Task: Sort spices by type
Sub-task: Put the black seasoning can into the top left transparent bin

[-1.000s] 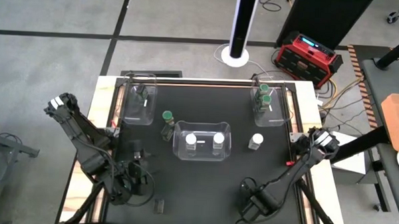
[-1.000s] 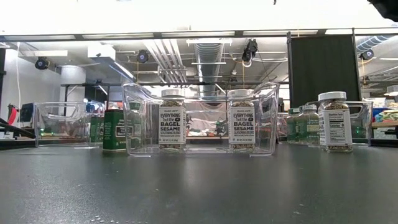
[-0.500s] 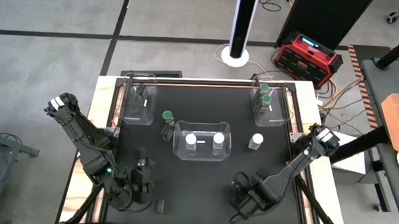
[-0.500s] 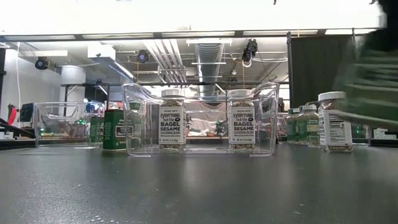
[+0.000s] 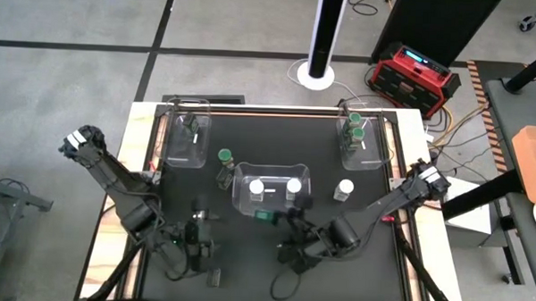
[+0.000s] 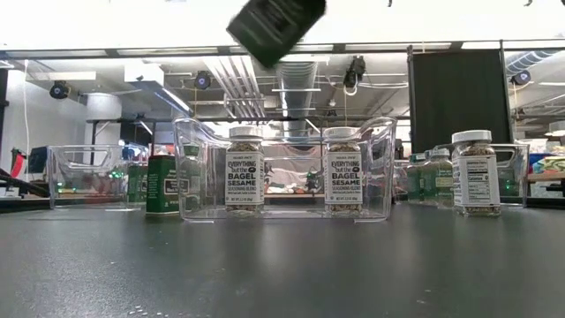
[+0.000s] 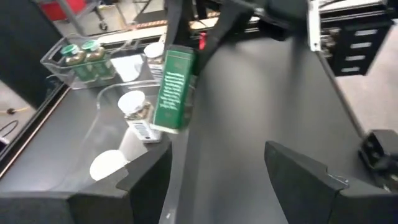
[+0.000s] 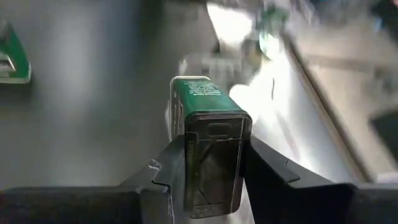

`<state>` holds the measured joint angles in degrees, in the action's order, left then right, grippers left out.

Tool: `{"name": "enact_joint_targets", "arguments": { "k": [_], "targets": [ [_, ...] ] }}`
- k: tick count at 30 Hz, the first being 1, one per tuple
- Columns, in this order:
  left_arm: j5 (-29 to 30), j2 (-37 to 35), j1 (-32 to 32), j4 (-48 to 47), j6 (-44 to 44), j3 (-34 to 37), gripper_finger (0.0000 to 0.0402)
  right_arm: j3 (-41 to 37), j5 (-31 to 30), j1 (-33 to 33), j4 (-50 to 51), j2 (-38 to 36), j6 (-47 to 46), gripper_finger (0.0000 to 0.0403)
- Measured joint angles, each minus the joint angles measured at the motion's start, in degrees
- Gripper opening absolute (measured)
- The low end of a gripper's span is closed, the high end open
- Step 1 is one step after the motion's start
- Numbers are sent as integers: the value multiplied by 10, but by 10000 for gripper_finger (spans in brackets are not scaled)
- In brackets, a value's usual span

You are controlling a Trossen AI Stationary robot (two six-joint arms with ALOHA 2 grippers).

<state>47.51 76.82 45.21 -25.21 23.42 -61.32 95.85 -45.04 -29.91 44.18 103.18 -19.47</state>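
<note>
A green rectangular spice tin [image 8: 202, 99] hangs in the air just in front of the clear middle bin [image 5: 271, 204], with my right gripper [image 5: 283, 224] shut on it. In the low view the tin [image 6: 276, 26] is tilted, high above the table. Two white-lidded jars [image 6: 244, 170] stand in the middle bin. A green-lidded spice container [image 5: 224, 167] stands on the table left of that bin, and a white-lidded jar [image 5: 344, 189] right of it. My left gripper [image 7: 217, 180] is open near the table's front left, holding nothing. My right gripper pinches the tin between its two fingers [image 8: 163, 177], one on each of two opposite sides [image 8: 180, 149], near the tin's dark end. The tin runs on along the fingers, beyond their tips. It is lifted clear of the table and tilted.
A clear bin [image 5: 188, 139] stands at the far left. Another clear bin [image 5: 358, 143] at the far right holds green-lidded jars. A small dark object [image 5: 214, 276] lies near the front edge. The black tabletop in front of the middle bin is bare.
My right gripper has carried the green tin from the table's near right toward the left and far edges, up to the front of the middle bin, keeping the tin off the table. My left gripper has moved a little toward the right.
</note>
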Motion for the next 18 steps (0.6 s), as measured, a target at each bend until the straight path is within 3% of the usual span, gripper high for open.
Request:
{"name": "enact_joint_targets", "arguments": {
  "k": [6,13,18],
  "targets": [
    [0,0,-38,-1,-25,0,241,0,-2,27,-130,0,238,117],
    [2,0,-65,9,-58,0,241,3,33,61,-180,3,327,117],
    [36,0,-83,7,-65,0,241,3,67,70,-219,9,377,117]
  ]
}}
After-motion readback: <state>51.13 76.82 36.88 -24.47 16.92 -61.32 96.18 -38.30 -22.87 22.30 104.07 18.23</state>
